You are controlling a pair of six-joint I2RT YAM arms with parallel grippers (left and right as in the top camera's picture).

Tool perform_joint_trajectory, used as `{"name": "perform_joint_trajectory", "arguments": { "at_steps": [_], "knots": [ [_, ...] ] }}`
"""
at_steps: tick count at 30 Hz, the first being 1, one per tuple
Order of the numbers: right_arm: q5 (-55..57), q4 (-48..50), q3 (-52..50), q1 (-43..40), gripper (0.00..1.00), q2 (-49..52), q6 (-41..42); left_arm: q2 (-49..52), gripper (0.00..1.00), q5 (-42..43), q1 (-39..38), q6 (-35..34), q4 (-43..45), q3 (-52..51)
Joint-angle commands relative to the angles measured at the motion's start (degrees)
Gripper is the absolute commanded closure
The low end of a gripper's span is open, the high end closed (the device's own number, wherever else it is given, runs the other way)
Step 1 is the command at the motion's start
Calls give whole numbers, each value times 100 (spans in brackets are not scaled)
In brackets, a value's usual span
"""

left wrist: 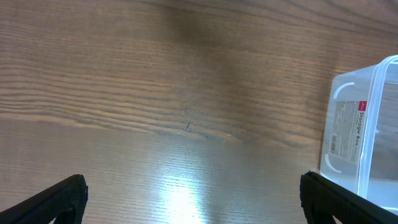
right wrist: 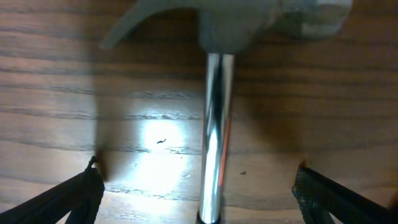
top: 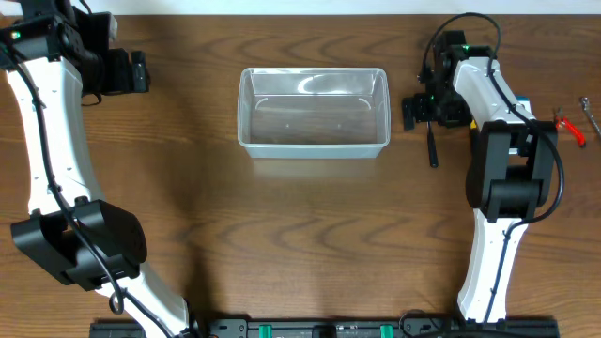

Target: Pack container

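Observation:
The clear plastic container (top: 314, 145) stands with nothing inside at the table's centre back; the left wrist view catches one of its corners (left wrist: 364, 130) at the right edge. My left gripper (top: 139, 71) hangs open far to its left, over bare wood, its jaws (left wrist: 193, 180) wide apart. To the right of the container my right gripper (top: 413, 111) is open over a hammer (top: 432, 145). In the right wrist view the hammer's chrome shaft (right wrist: 212, 112) runs between the spread fingers (right wrist: 199, 171), touching neither, with its grey head at the top.
Red-handled pliers (top: 569, 128) and a small metal tool (top: 588, 111) lie at the far right edge. A black rail (top: 329, 329) runs along the table's front edge. Both arm bases stand at the front corners.

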Motion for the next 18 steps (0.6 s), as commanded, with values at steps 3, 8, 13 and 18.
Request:
{"name": "perform_joint_trajectory", "arguments": {
  "at_steps": [3,8,13,18],
  "knots": [
    [83,-11,90,-26,1,160,-70,-15,2,-50,20,33,-20,4],
    [81,66,90,-35,1,160,-116,-15,2,-48,20,33,-20,4],
    [76,234,90,-31,1,160,-155,-15,2,-48,20,33,-20,4],
    [76,291,90,-31,1,160,-155,-15,2,-50,20,33,-20,4]
  ]
}}
